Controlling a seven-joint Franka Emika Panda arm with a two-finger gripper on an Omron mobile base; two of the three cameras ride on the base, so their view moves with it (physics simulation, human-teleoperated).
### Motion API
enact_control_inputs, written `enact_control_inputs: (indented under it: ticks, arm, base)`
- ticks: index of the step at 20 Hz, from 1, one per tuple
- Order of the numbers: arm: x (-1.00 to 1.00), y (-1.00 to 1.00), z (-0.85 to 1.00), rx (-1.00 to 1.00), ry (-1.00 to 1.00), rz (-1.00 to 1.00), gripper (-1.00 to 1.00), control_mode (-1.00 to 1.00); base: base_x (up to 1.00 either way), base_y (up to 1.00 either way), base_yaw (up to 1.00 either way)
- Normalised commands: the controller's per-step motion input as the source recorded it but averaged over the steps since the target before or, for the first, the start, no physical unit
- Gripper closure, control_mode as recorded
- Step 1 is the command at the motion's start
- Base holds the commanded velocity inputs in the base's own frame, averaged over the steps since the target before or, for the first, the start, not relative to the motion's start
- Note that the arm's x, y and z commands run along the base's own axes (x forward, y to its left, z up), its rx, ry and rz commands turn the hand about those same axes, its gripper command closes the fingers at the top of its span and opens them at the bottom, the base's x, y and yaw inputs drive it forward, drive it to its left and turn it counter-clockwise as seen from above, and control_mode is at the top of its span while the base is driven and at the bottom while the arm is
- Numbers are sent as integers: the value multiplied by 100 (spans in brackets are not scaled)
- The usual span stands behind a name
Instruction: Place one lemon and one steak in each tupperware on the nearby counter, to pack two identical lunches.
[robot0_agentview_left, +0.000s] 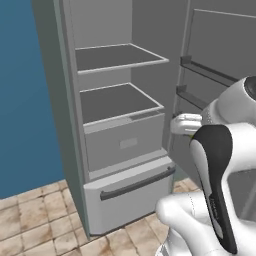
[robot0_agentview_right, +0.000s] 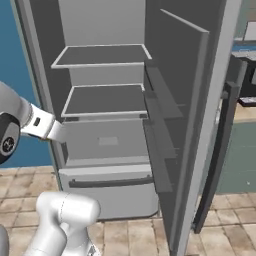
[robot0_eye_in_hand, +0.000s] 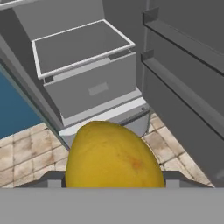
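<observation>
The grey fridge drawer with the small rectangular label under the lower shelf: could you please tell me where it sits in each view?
Left base view: grey fridge drawer, centre, below the lower shelf.
Right base view: centre-left, beneath that shelf.
Hand view: upper-middle, above the yellow lemon.
Shared landmark: the white-edged lower shelf.

Lemon (robot0_eye_in_hand: 114, 156): bright yellow oval, faint orange blotch, gripped in claw (robot0_eye_in_hand: 114, 177), before open fridge.

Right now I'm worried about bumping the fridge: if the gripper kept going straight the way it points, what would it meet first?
Likely the fridge's lower drawer front, straight ahead past the held lemon. Depth is unclear, and the open door's shelves lie off to one side.
</observation>
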Motion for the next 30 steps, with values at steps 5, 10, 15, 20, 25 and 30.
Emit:
enact_control_inputs:
  ticks: [5,10,15,20,25,30]
  arm:
    - [0,0,0,0,0,0,100,100]
    - [0,0,0,0,0,0,100,100]
    - [0,0,0,0,0,0,100,100]
    - [0,0,0,0,0,0,100,100]
    - [0,0,0,0,0,0,100,100]
    - [0,0,0,0,0,0,100,100]
  base:
    - [-100,2,-2]
    - [-89,33,-27]
    - [-51,82,-47]
    - [-28,55,-66]
    - [-74,40,-66]
    - [-100,42,-57]
